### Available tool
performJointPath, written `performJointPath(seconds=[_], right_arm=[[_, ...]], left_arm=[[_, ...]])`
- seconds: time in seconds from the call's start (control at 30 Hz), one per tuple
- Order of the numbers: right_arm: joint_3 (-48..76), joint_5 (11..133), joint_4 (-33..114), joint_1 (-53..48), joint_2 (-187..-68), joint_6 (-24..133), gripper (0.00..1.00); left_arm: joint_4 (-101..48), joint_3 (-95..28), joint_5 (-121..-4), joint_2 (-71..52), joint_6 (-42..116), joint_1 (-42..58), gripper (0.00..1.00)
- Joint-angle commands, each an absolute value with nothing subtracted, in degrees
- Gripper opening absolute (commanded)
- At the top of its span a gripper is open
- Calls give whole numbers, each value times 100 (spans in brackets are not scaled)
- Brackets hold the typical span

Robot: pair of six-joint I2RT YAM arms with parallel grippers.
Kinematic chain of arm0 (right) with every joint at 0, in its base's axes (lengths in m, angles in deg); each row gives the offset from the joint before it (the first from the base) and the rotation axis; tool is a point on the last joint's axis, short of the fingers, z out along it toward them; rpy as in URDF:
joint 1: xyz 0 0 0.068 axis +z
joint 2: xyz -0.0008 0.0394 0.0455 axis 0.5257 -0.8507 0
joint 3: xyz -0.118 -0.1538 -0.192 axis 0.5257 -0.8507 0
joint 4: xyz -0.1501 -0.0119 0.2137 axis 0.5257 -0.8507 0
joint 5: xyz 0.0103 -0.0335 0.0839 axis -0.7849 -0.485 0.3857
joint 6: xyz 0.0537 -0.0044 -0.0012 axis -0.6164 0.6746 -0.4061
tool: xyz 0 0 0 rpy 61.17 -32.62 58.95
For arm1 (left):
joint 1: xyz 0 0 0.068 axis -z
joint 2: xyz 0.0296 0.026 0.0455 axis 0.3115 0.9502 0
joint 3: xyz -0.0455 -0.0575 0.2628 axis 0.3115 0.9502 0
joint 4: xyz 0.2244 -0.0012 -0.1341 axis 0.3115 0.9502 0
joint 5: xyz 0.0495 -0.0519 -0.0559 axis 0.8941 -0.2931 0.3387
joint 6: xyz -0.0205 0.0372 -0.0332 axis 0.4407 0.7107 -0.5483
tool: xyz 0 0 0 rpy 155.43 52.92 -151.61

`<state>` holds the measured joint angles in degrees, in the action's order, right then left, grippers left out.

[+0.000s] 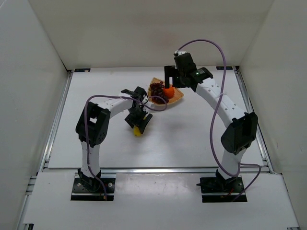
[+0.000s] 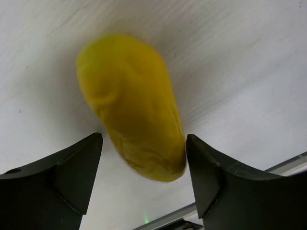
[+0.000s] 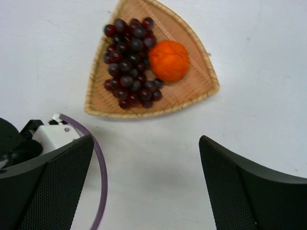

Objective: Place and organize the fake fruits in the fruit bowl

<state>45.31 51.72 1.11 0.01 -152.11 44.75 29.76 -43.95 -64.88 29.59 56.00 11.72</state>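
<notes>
Remaining fruit: the lemon (image 2: pixel 132 105) lay on its side on the worktop (image 1: pixel 192 139), apart from the bowl and on the left arm's side.
Bowl: the bowl (image 3: pixel 197 87) sat toward the far middle of the worktop. It held the grapes (image 3: pixel 129 62) along one side with the orange (image 3: pixel 168 60) touching them. A bare woven patch showed beside the orange, toward the curved rim.
Left jaws: they straddled the lemon, one on each flank. A sliver of worktop showed on one side, and the other side looked all but touching. As far as the wrist view told, they were not yet clamped.
Right jaws: spread wide and empty, they hung high above the bowl.
Step in hand: judged to be the grasp of the last fruit, with two of three already in the bowl.
Next move: it probably called for closing across the lemon's narrow width, lifting it clear, carrying it to the bowl and setting it on the bare patch.
Caution: the lemon's smooth, rounded skin could have squirted out of a skewed pinch. The right arm near the bowl likely needed to give way first.
</notes>
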Motion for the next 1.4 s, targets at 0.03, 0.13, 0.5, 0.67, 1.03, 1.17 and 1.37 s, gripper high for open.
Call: performJointPath(seconds=[0.03,0.13,0.5,0.67,1.03,1.17,1.37], right_arm=[[3899,4781,102,-235,-14809,4231,94],[3608,4727,102,-289,-14624,4231,94],[2966,3982,49,-701,-14246,3950,94],[2317,3787,-12,-1280,-13964,3150,94],[1701,2873,-892,-2503,-13377,1866,94],[1261,2952,-611,-2784,-13016,2103,94],[997,2952,-610,-2846,-13015,2156,94]], left_arm=[[3035,-4638,-6789,3064,5597,1208,72],[2982,-4699,-6789,3064,5649,1208,52],[3535,-5989,-5621,2502,6430,1858,11],[3353,-6912,-5454,2833,6730,2043,12],[2123,-9312,-5251,4979,7292,2271,19],[2006,-9734,-5251,5349,7346,2272,22],[1901,-9612,-4875,5472,7644,2394,26]])
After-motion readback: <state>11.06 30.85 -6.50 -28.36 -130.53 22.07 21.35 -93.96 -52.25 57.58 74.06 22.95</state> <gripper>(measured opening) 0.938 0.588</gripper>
